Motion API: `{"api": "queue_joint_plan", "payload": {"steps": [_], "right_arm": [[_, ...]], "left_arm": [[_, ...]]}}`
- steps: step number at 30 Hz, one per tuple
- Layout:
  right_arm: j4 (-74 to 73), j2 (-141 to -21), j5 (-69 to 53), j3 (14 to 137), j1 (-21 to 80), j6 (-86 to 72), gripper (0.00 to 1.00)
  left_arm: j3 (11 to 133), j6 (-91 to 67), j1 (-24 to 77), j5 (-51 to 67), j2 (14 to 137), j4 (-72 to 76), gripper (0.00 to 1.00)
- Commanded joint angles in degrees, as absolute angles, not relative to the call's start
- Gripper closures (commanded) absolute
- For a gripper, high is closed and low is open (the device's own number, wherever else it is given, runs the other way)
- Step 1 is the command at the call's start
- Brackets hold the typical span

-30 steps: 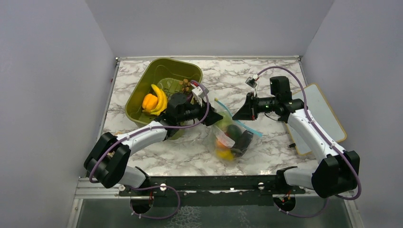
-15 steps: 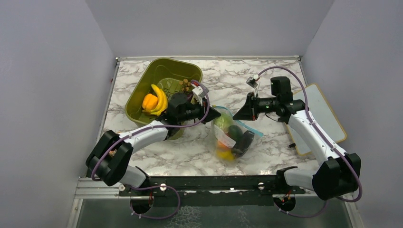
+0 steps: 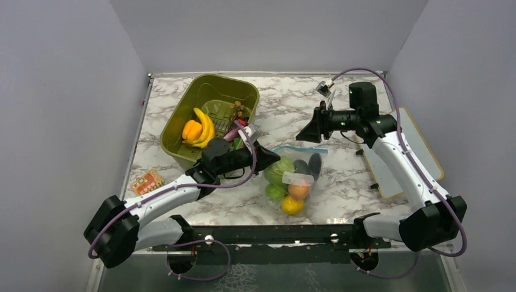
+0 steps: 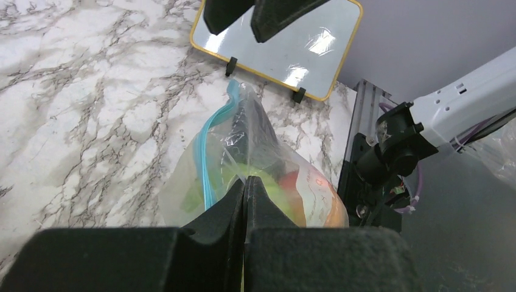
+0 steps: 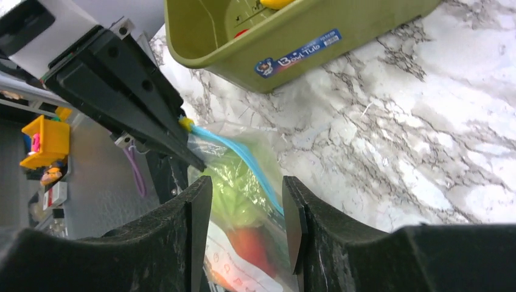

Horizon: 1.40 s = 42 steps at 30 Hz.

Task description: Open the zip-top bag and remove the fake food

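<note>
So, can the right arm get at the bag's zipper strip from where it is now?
Probably yes. The right gripper hangs open near the zipper strip with nothing between them. The left gripper pinches only one corner of the zip-top bag.

a white, grey-veined marble desk [image 3: 292, 97]. far left on it stands an olive-green bin [image 3: 210, 78]; near the middle lies the clear zip-top bag [image 3: 286, 159] holding fake food [image 3: 298, 191]; a yellow-rimmed white board [image 3: 429, 155] rests at the right edge; a small orange packet [image 3: 147, 181] lies near left.
</note>
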<state>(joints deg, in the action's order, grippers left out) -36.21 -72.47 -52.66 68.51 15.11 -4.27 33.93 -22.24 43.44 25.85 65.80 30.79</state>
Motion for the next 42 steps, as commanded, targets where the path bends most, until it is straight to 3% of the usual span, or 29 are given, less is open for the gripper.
{"api": "queue_joint_plan", "payload": {"steps": [1,12,23,34,40,42], "right_arm": [[-38.1,-75.6,-47.7,71.3,18.8,-1.6,0.53],[-25.7,-73.1,-52.7,63.6,22.8,16.0,0.49],[-32.4,-80.3,-63.9,68.2,22.8,20.9,0.53],[-34.2,-84.3,-63.9,69.3,22.9,22.0,0.55],[-34.2,-85.1,-65.4,69.1,23.0,22.3,0.66],[-34.4,-85.4,-65.7,69.1,23.0,22.4,0.79]], "left_arm": [[31.7,-19.5,44.5,22.7,62.2,33.3,1.0],[30.4,-17.9,45.1,23.7,58.7,31.5,1.0],[31.4,-16.6,45.1,24.4,58.7,29.7,1.0],[31.9,-16.1,45.2,25.2,58.2,29.2,1.0],[32.2,-15.7,45.2,25.2,58.3,29.1,1.0],[32.2,-15.6,45.2,25.2,58.3,29.0,1.0]]}}
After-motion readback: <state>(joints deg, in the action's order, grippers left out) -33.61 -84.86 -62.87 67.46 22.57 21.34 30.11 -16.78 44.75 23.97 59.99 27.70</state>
